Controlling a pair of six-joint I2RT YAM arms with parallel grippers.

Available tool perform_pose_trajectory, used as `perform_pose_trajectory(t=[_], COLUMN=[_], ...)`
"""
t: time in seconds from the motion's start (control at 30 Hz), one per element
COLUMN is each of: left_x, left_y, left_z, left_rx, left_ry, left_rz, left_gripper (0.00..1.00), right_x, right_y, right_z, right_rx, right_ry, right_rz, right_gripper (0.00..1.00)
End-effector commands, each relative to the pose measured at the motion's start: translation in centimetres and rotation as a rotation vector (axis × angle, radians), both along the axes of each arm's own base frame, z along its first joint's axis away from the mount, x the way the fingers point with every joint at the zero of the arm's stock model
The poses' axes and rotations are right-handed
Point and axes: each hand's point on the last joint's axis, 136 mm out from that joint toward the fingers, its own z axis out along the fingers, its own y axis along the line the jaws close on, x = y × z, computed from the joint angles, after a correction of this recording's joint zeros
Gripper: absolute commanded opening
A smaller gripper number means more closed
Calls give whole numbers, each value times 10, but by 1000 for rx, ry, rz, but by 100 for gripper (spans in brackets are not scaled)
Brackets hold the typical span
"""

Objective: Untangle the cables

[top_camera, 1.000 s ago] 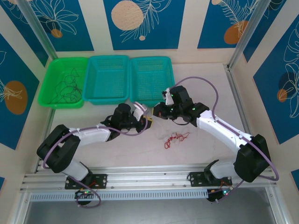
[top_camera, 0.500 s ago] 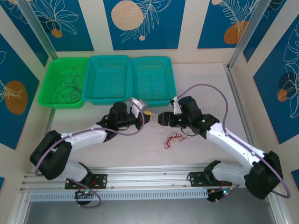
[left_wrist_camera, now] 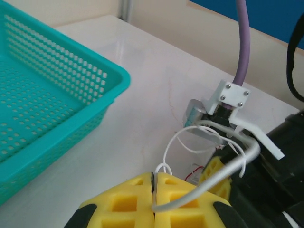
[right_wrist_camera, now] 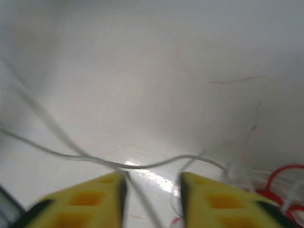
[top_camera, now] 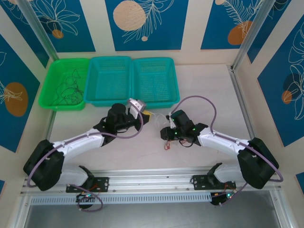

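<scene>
Pale table (top_camera: 209,95), action at its middle: left gripper (left_wrist_camera: 154,183), jaws pressed together on the white cable (right_wrist_camera: 147,165); right gripper (right_wrist_camera: 152,183), jaws spread around its slack, red cable (top_camera: 167,144) bunched just beside. Black cable (top_camera: 66,90) already lies in the green basket (top_camera: 61,106); white and red look not yet parted.

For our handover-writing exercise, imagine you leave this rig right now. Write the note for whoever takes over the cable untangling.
Left pincer: shut on the white cable, beside the teal basket.
Right pincer: open, low over the table, with the white cable crossing just ahead of its fingers.
Black cable: in the green basket.
Red cable: bunched on the table by the right pincer, white strands apparently mixed in.
Done: black separated.
Left: free white from red.
</scene>
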Motion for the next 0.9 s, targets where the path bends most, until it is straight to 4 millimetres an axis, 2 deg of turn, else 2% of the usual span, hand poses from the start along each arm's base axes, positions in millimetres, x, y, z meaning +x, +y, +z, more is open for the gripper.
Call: perform_pose_trajectory(t=[0.0, 0.13, 0.2, 0.4, 0.53, 0.6, 0.73, 0.8, 0.87], left_x=[22, 41, 45, 39, 34, 31, 22, 22, 25], left_y=[31, 86, 117, 165, 198, 204, 187, 191, 207], left_z=[28, 30, 28, 39, 48, 57, 95, 117, 133], left_rx=[33, 136, 163, 143, 147, 123, 41, 35, 95], left_ry=[-55, -8, 29, 41, 56, 62, -4, -56, -97], left_rz=[174, 408, 510, 614, 707, 714, 603, 620, 693], left_gripper=[0, 0, 0, 0, 0, 0, 0, 0, 0], right_x=[20, 22, 21, 17, 10, 13, 22, 22, 17], right_y=[-28, -62, -80, -121, -167, -179, -177, -180, -193], right_z=[6, 0, -7, -18, -21, -18, -8, -9, -14], right_rx=[-108, -98, -66, -15, -62, -16, 46, 21, -31], right_ry=[-48, -13, 34, 140, 203, 202, 163, 169, 192], right_rz=[-151, -295, -376, -560, -778, -824, -786, -788, -845], right_gripper=[13, 8, 0, 0, 0, 0, 0, 0, 0])
